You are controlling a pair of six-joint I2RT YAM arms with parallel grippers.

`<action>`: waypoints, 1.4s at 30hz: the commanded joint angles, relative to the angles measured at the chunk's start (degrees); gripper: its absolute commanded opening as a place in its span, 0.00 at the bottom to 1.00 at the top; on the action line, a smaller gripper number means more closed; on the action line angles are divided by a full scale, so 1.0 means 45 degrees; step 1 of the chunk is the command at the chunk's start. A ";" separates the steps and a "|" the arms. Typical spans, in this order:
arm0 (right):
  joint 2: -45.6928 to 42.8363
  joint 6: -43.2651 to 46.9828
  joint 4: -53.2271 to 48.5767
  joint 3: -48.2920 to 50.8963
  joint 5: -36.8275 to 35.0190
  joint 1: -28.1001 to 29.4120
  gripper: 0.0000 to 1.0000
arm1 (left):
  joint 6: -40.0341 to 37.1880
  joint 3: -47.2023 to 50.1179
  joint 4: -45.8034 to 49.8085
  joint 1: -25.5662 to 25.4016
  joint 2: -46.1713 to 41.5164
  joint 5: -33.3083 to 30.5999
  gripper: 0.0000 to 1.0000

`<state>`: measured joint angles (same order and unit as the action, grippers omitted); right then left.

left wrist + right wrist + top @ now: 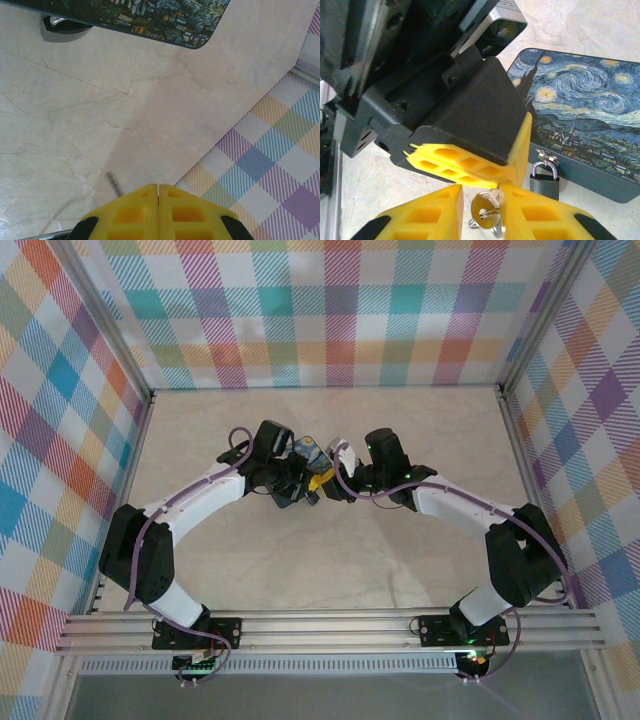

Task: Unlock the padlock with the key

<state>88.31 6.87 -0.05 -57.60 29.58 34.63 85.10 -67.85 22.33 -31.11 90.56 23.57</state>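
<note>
Two robot arms meet over the middle of a pale marbled table (90, 125), seen from above inside a stall with pastel plaid walls (270, 165). In the right wrist view, a flat rectangular box (580, 110) painted with a swirling blue and yellow night sky lies on the table. The padlock (544, 184), small and dark with a thin silvery shackle, hangs upright from a metal hasp on the box's near side wall, its shackle looped through and closed. The right gripper (481, 190) has its yellow fingers partly apart. The key (484, 209), small, with a round head and a ring, sits between them, just left of the padlock. It touches the right-hand finger, but it is unclear whether the fingers actually clamp it. The left gripper (470, 167) hovers just beyond the key, its yellow fingers pressed together on nothing. In its own wrist view, those closed fingers point at bare table, with the box edge at the top.
</note>
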 commanded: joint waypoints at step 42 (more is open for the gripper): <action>0.0198 0.0259 -0.0413 -0.0169 -0.0471 0.0072 0.26 | 0.0305 -0.0109 -0.0079 -0.0176 -0.0631 0.0140 0.00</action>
<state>89.12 6.63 -0.36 -57.76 27.46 34.85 86.15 -67.85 22.33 -31.62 89.76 23.38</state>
